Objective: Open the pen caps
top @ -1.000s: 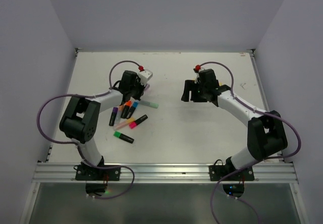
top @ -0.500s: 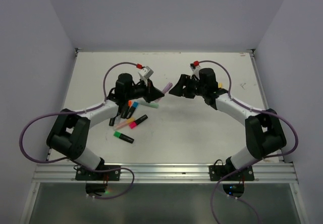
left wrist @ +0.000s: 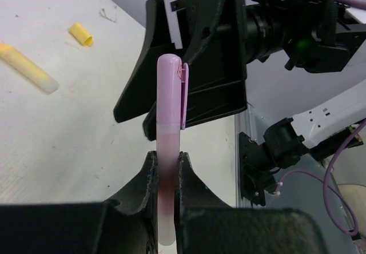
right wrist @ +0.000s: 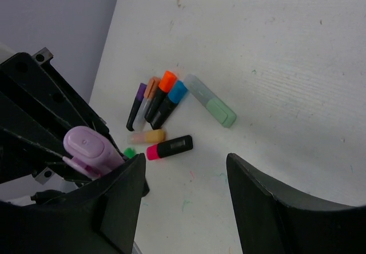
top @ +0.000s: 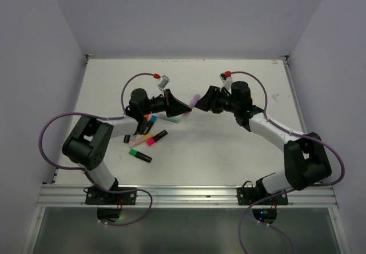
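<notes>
My left gripper [left wrist: 167, 159] is shut on the barrel of a pastel purple pen [left wrist: 168, 134], held off the table with its capped end outward. The purple pen cap [left wrist: 170, 88] sits on the pen, close in front of the right gripper's black fingers [left wrist: 220, 54]. From above, the left gripper [top: 182, 106] and right gripper [top: 207, 102] meet at mid-table with the pen [top: 193, 100] between them. My right gripper [right wrist: 183, 162] is open; the cap [right wrist: 91, 148] lies just outside its left finger, and only table shows between the fingers.
Several capped pens lie in a cluster [top: 146, 129] on the left of the table: a mint one [right wrist: 211, 101], a pink-and-black one [right wrist: 170, 147], orange-capped [right wrist: 167, 80] and blue-capped [right wrist: 178, 91] ones. A green-ended pen [top: 140, 155] lies nearer. An uncapped yellow pen [left wrist: 28, 68] and yellow cap [left wrist: 80, 34] lie apart.
The left arm swung from the pen cluster toward mid-table carrying the purple pen. The right arm moved left to meet it, and its jaws narrowed a little.
</notes>
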